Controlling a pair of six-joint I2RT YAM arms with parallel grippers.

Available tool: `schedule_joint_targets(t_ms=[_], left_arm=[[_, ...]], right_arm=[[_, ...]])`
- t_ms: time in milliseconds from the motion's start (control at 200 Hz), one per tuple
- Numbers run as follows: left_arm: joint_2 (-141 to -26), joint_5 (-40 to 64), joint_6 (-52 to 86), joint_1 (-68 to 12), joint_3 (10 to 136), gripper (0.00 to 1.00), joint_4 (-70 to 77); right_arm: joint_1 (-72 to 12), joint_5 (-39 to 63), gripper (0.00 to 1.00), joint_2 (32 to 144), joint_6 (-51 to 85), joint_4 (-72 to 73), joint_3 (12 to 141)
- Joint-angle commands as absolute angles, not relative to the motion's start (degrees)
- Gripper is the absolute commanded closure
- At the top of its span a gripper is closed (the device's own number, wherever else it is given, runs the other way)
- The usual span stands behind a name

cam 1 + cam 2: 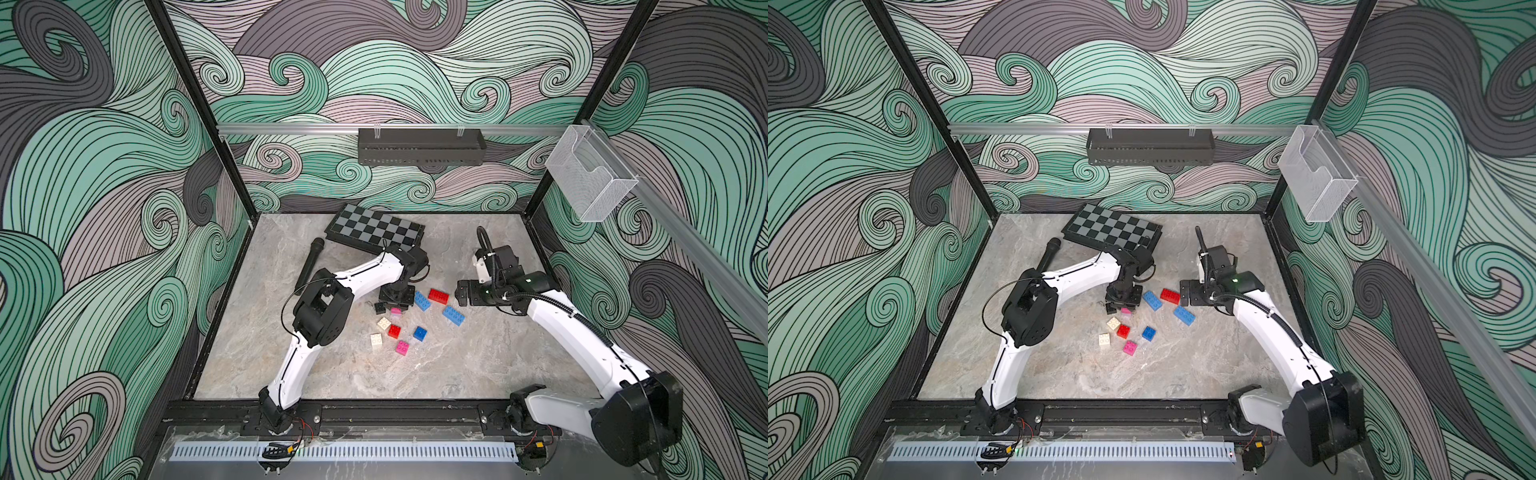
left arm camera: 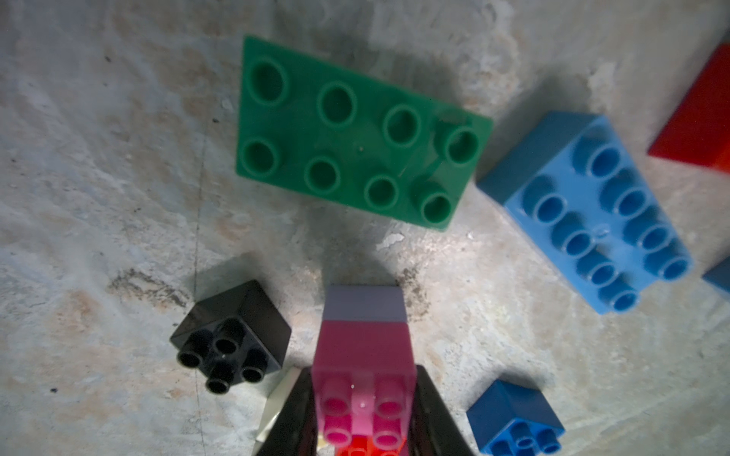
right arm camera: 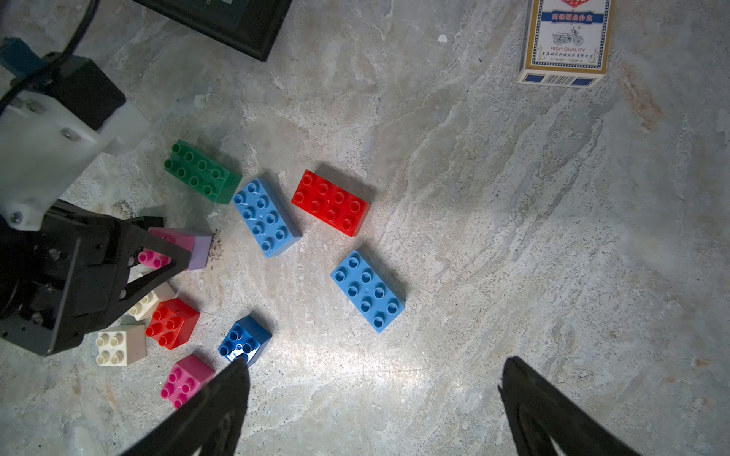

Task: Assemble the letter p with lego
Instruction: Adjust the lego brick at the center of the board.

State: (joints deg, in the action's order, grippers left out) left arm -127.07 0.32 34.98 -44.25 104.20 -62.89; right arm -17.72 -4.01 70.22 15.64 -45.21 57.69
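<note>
My left gripper is shut on a pink square brick that sits on top of a lilac brick, low over the table; its black fingers press both pink sides. A green oblong brick, a light blue oblong one, a black square one and a dark blue square one lie around it. My right gripper hangs open and empty to the right of the lego, near a red oblong brick and a second light blue one.
Loose red, cream and pink square bricks lie in front of the left gripper. A checkered board and a black microphone lie at the back. A card box stands beyond the right gripper.
</note>
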Motion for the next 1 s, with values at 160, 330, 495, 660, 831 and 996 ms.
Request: schedule_joint_targets(t_ms=[160, 330, 495, 660, 831, 996], left_arm=[[-133.4, -9.7, 32.7, -43.8, 100.1, 0.82, -68.2], [-131.8, -10.1, 31.3, -44.5, 96.7, 0.83, -65.5], [-130.6, -9.8, 30.7, -44.5, 95.4, 0.76, -64.1], [-129.3, -9.6, 30.2, -44.6, 96.4, 0.60, -63.8], [-127.1, -9.8, 29.0, -44.6, 99.2, 0.51, -64.4], [-123.9, -9.9, 27.7, -44.6, 101.1, 0.47, -64.7]], right_arm=[[-17.9, -4.6, 0.01, 69.5, 15.7, -45.4, 58.3], [-17.9, -4.8, 0.01, 69.5, 15.7, -45.7, 58.6], [-18.0, -5.4, 0.01, 69.1, 15.7, -46.1, 58.6], [-18.0, -6.0, 0.01, 69.1, 15.6, -46.4, 59.0], [-18.0, -6.1, 0.01, 69.6, 15.6, -46.6, 59.6], [-18.1, -6.1, 0.01, 70.1, 15.3, -46.9, 59.8]])
